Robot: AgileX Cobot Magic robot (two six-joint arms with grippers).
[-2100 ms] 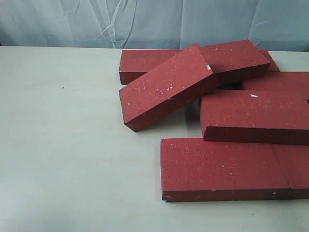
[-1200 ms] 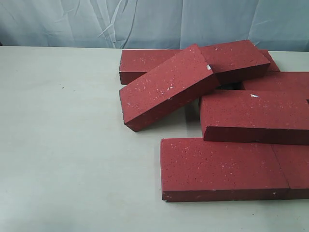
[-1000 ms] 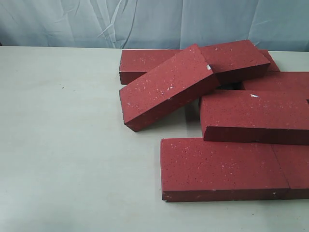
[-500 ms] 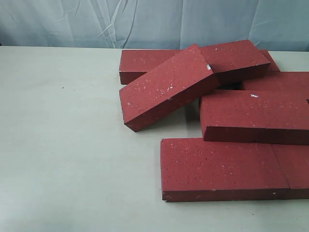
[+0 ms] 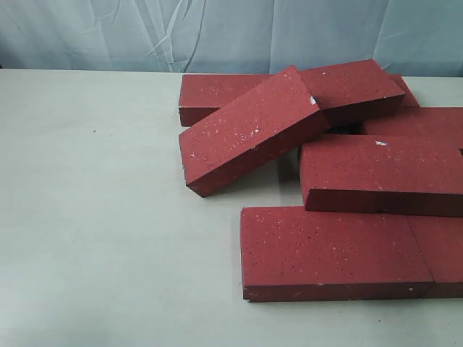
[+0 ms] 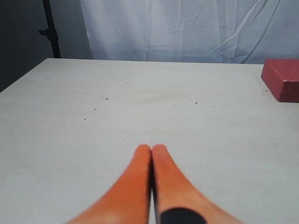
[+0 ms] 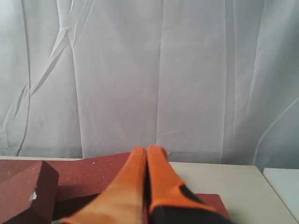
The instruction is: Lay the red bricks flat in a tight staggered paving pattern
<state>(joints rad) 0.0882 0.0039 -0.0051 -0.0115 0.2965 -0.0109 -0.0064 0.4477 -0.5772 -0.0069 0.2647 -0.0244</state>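
Several dark red speckled bricks lie in a loose heap at the right of the exterior view. One tilted brick (image 5: 249, 130) leans on a flat one behind it (image 5: 210, 92); another (image 5: 354, 87) rests on top at the back. A brick (image 5: 380, 173) lies in the middle, and two flat ones (image 5: 333, 249) sit side by side at the front. Neither gripper shows in the exterior view. My left gripper (image 6: 151, 148) is shut, empty, above bare table, with one brick corner (image 6: 282, 81) far off. My right gripper (image 7: 147, 150) is shut, empty, above bricks (image 7: 93, 175).
A pale table (image 5: 94, 217) stretches to the left of the heap. A wrinkled light blue cloth (image 5: 217, 32) hangs behind the table. A dark stand (image 6: 50, 30) stands past the table's corner in the left wrist view.
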